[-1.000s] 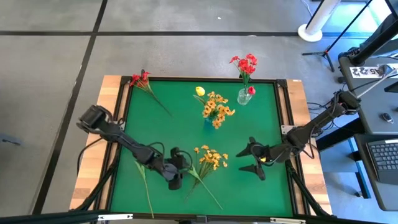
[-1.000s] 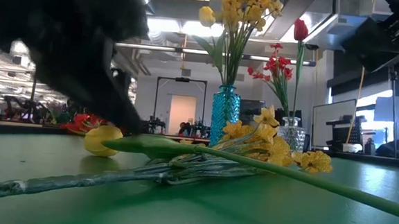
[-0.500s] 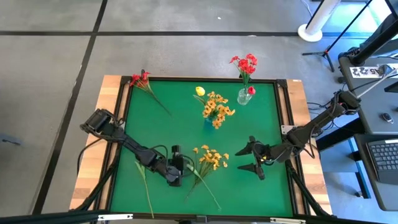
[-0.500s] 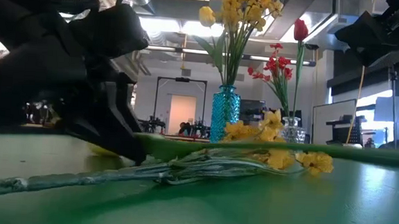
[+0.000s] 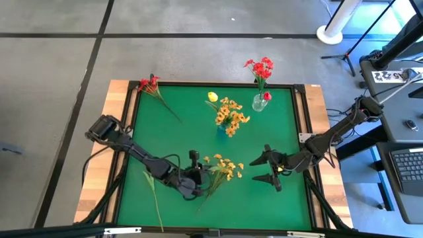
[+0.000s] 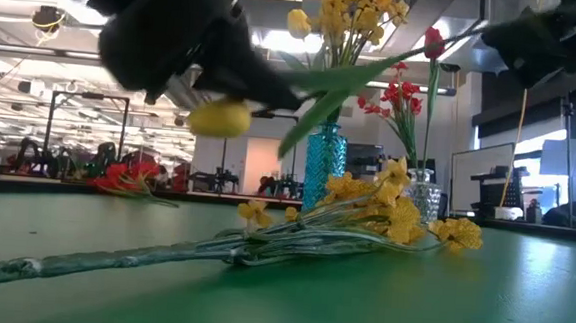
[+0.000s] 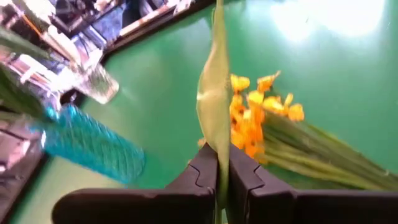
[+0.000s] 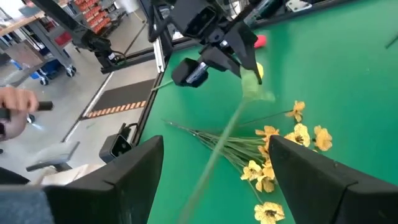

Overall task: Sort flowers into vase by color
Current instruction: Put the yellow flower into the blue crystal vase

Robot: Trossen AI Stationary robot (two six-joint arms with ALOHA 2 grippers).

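Observation:
My left gripper (image 5: 195, 177) is shut on a yellow tulip (image 6: 219, 117) and holds it above the green mat, at the near middle. A yellow-orange cluster (image 5: 225, 168) lies flat on the mat beside it. At the far side, a blue vase (image 5: 223, 127) holds yellow flowers and a clear vase (image 5: 258, 103) holds red ones. A red cluster (image 5: 151, 84) lies at the far left corner. My right gripper (image 5: 266, 168) hovers open to the right of the cluster, with nothing between its fingers. My left gripper pinches the tulip's green stem (image 7: 216, 163) between its two fingers, close to the yellow bloom (image 8: 256, 71). The tulip is lifted clear of the mat. Its stem (image 6: 394, 63) slants upward away from the fingers, and a leaf (image 6: 310, 123) hangs off it.
A long bare-looking stem (image 5: 153, 198) lies on the mat near the left front corner. The mat's raised dark frame (image 5: 301, 125) runs around the work area. Open mat lies between the lying cluster and the vases.
My left gripper has shut on the yellow tulip's stem and risen, shifting slightly toward the table's right edge. The tulip, which lay on the mat beside the cluster, is now lifted clear with its stem swung upward. The yellow-orange cluster has stayed on the mat.

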